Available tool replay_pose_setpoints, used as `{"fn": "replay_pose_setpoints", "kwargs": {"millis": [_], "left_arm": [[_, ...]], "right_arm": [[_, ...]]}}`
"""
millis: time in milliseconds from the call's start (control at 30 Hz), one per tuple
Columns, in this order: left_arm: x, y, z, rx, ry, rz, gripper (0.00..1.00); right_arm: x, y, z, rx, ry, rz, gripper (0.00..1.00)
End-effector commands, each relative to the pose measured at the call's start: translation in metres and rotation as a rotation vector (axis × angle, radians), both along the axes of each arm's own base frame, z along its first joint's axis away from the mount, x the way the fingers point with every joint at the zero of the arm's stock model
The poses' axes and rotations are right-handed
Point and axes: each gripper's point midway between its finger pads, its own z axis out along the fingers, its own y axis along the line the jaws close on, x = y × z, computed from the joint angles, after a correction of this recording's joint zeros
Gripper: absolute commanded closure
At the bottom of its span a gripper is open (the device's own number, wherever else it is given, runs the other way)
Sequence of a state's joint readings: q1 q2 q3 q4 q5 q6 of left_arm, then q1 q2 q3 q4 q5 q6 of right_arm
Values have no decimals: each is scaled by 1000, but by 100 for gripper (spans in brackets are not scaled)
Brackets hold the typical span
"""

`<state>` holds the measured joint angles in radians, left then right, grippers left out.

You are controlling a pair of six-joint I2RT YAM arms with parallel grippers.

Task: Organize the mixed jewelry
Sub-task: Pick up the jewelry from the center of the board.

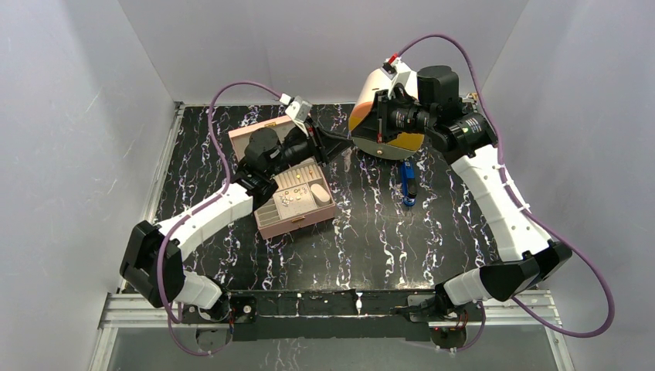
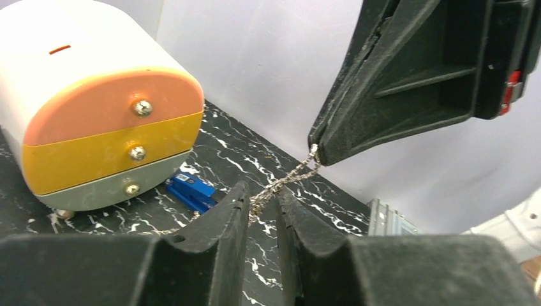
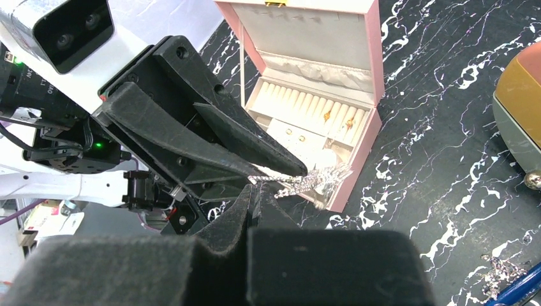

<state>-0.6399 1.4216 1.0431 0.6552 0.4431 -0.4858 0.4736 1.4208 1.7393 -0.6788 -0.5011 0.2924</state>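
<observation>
Read silver chain (image 2: pixel 287 179) as strung in mid-air above the table (image 1: pixel 371 232), long axis running from right gripper (image 2: pixel 316 153), clenched on the far stretch, down into left gripper (image 2: pixel 261 194), fingers slightly apart astride it; close squarely across that axis

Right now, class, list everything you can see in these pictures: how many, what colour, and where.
chain: one, silver, strung in the air between the two grippers
jewelry box: one, pink, lid open, left of centre
small jewelry: a few pieces, gold, in the box's compartments
loose jewelry: small heap, silver, on the table
drawer chest: one, white with orange, yellow and grey drawers, far centre
blue object: one, in front of the chest
table: one, black with white veins
left gripper: black, fingers slightly apart around the chain
right gripper: black, shut on the chain
</observation>
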Motion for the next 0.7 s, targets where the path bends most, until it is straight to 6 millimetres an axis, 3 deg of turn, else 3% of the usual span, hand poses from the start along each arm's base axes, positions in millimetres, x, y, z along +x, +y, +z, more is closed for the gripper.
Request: {"fn": "replay_pose_setpoints", "kwargs": {"millis": [0,133,300,500,667], "left_arm": [[9,11,35,-18,-114,97,82],[7,13,36,2,-130,104,86],[-3,14,36,19,-137,67,100],[2,32,44,78,-115,164,100],[10,55,39,223,-33,281,100]], "right_arm": [[-9,1,42,74,-109,24,100],[-8,1,42,73,-113,19,100],[-8,0,41,70,-113,16,100],[-2,1,31,61,-110,5,100],[13,12,20,73,-107,-4,100]]}}
